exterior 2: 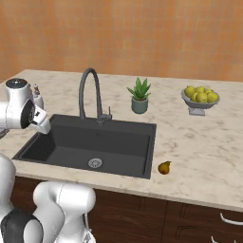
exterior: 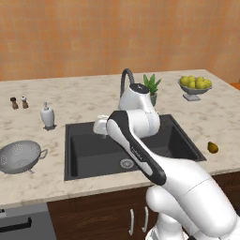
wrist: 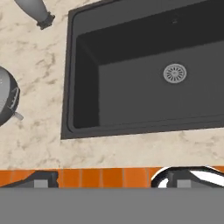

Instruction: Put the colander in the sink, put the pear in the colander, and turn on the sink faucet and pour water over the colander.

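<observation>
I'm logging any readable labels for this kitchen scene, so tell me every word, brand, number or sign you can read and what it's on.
No text can be read with certainty.
White robot arm's dark forearm band: faint pale marks, too small and blurred to read.
White ceramic soap dispenser, two small salt and pepper shakers, silver-grey perforated metal colander, tall dark grey gooseneck faucet: no lettering visible.

Arm folded high, wrist pointing down — fingers [wrist: 43,179] spread wide, holding nothing.
</observation>
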